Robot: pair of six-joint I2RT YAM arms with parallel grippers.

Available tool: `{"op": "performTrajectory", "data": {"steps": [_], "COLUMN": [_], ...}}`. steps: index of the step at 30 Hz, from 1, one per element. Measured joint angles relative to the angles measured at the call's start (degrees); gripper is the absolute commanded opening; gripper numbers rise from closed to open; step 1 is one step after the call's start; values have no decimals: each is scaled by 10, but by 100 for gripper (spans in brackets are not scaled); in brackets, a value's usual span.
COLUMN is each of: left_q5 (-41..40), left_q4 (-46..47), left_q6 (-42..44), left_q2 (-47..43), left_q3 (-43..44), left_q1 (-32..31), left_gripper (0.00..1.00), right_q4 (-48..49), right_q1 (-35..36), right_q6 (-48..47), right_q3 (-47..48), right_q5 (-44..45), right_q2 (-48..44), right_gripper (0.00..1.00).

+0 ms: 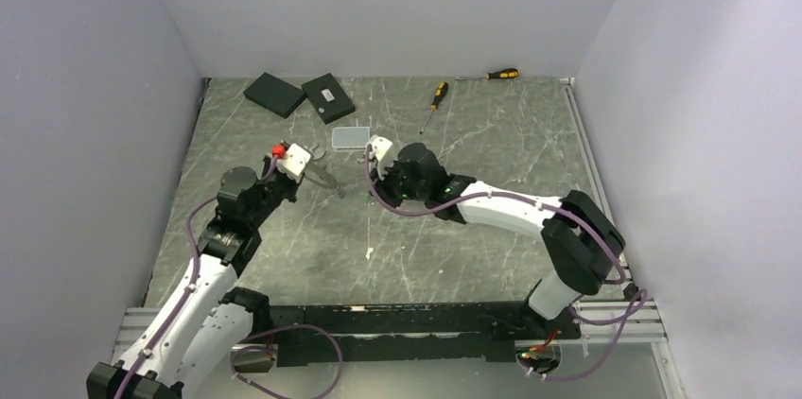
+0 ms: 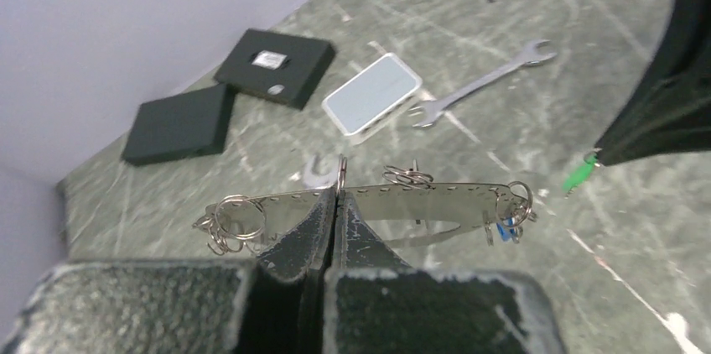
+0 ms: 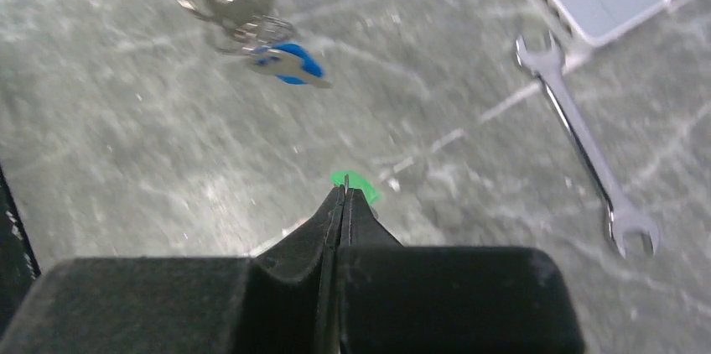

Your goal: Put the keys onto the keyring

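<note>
the left hand is pressed shut on the keyring, which seems to hang above the surface, its long axis crosswise to the fingers. the right hand pinches the green key. the keyring's end with the blue key lies ahead and to the left of the right hand, near but apart. a wrench lies off to its right, out of the way.

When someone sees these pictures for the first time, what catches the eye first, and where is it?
Over the middle of the table, the left gripper is shut on the keyring, with a blue-tagged key hanging at one end. Facing it, the right gripper pinches a green-tagged key; a silver wrench lies nearby.
</note>
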Motion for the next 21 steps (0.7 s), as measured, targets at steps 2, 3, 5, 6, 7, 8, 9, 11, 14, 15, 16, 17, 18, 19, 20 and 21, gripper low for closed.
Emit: {"op": "performTrajectory", "data": {"steps": [2,3,5,6,7,8,9,11,14,15,16,17,18,19,20,21], "left_q5": [28,43,67,76,88,98,108,130,161,172,180,191,199,205,209,213], "left_q4": [1,2,6,9,16,20,25,42,56,60,64,68,71,75,78,83], "left_q6": [2,2,-1,-5,-9,-12,-17,-28,-41,-47,-51,-56,-62,-67,-75,-82], "left_q2": [3,4,7,8,10,10,11,12,21,25,27,30,31,31,31,31], "left_q3": [0,0,0,0,0,0,-1,-3,-4,-4,-4,-5,-6,-7,-7,-7], "left_q1": [-6,-10,-17,-21,-24,-26,-28,-33,-40,-43,-45,-47,-50,-51,-54,-56], "left_gripper": [0,0,0,0,0,0,0,0,0,0,0,0,0,0,0,0], "right_q4": [-13,-20,-35,-42,-46,-47,-48,-45,-31,-27,-25,-23,-21,-21,-21,-20], "right_q1": [-7,-9,-11,-12,-13,-14,-14,-15,-16,-16,-16,-16,-16,-16,-16,-16], "right_q6": [-4,-7,-15,-19,-22,-26,-28,-34,-41,-42,-44,-45,-46,-48,-49,-50], "right_q3": [-21,-31,-43,-46,-48,-50,-51,-55,-64,-69,-73,-78,-83,-89,-91,-96], "right_q5": [13,22,37,42,50,56,62,76,95,100,105,111,116,122,125,127], "right_q2": [-15,-23,-41,-51,-63,-77,-90,-122,-163,-174,-183,-190,-197,-206,-210,-217], "right_gripper": [0,0,0,0,0,0,0,0,0,0,0,0,0,0,0,0]}}
